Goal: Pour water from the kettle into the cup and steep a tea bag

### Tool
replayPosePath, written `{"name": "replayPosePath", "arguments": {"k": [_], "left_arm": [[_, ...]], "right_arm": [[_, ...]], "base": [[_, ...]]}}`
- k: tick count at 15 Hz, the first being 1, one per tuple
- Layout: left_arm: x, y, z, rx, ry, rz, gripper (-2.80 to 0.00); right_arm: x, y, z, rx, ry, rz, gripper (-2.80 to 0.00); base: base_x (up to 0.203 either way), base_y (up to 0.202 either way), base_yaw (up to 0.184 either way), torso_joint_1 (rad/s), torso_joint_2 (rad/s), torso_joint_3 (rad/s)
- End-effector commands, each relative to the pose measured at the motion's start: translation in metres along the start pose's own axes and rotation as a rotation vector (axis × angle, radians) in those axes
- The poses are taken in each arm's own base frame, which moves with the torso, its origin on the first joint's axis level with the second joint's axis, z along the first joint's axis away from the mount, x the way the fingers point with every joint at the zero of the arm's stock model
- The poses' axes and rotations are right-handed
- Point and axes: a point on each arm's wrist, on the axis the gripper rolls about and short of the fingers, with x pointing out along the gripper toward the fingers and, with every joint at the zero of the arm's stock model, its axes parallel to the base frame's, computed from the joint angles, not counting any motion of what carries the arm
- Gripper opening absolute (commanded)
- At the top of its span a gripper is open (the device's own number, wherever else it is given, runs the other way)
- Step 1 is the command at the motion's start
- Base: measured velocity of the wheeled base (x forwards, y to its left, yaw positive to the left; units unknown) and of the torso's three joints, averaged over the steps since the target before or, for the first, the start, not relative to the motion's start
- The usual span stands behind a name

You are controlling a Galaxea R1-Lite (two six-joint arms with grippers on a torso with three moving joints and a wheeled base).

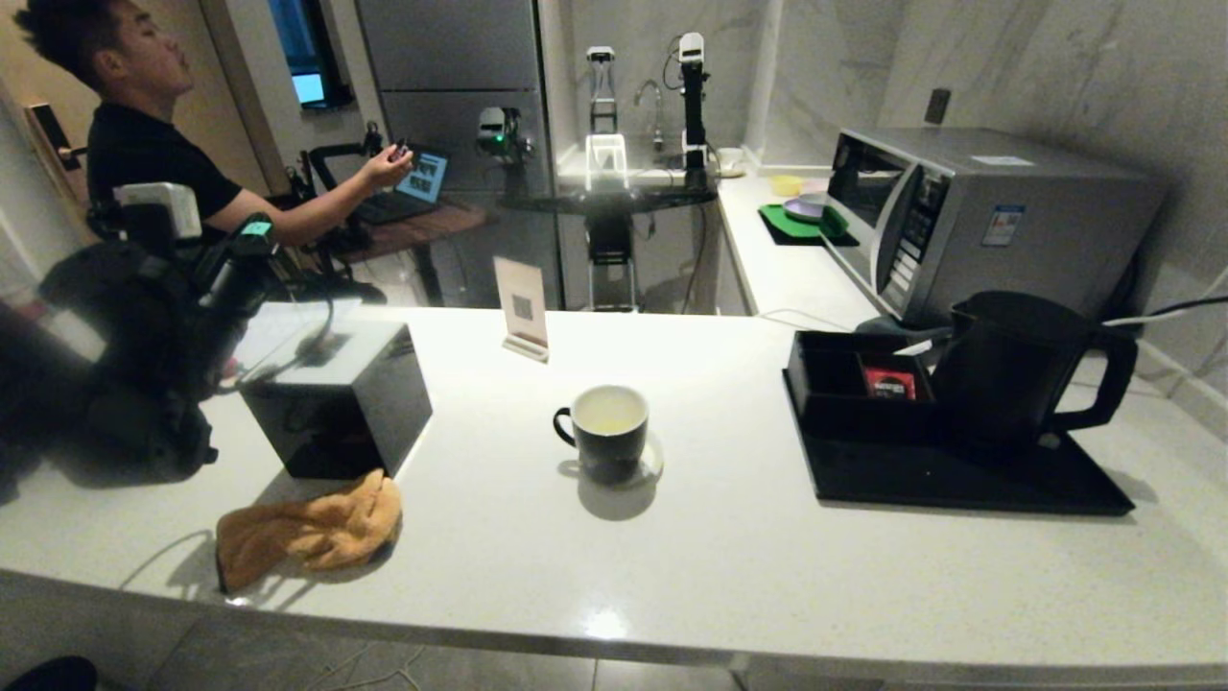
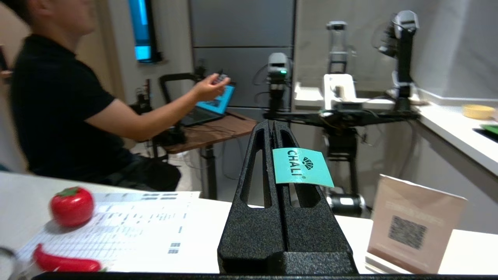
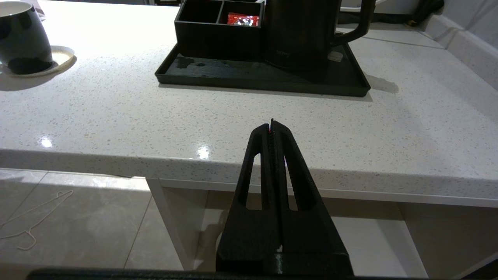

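Counter point(image 1: 729, 557): kettle point(image 1: 1007, 369) back on its tray point(image 1: 969, 480) at the right, beside a compartment box point(image 1: 844, 379) holding a red sachet point(image 1: 887, 382).

Cup point(image 1: 604, 432) mid-counter on a coaster, water point(image 1: 608, 411) in it, so pouring looks done.

Left gripper point(image 2: 277, 128) raised at the left, level, clamped on a teal tea-bag tag point(image 2: 302, 167), likely ready for steeping.

Right gripper point(image 3: 272, 126) parked above counter height, fingers together, empty.
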Motion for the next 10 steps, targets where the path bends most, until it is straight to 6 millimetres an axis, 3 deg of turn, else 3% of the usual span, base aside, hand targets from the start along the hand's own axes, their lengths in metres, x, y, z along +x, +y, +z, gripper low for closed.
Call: {"name": "replayPosePath", "arguments": {"k": [1,6,10], "left_arm": [[0.0,-0.001,0.001,-0.003,-0.011,0.018,-2.8],[0.0,-0.004,-0.001,-0.005,-0.009,0.072,-2.8],[-0.002,-0.008,-0.014,-0.004,0.028,0.065,-2.8]], "right_arm": [[0.0,0.0,0.0,0.0,0.0,0.0,-2.8],[0.0,0.0,0.0,0.0,0.0,-0.001,-2.8],[0.0,0.0,0.0,0.0,-0.001,0.0,-2.8]], "base": [[0.0,0.0,0.0,0.0,0.0,0.0],[0.0,0.0,0.0,0.0,0.0,0.0],[0.0,0.0,0.0,0.0,0.0,0.0]]}}
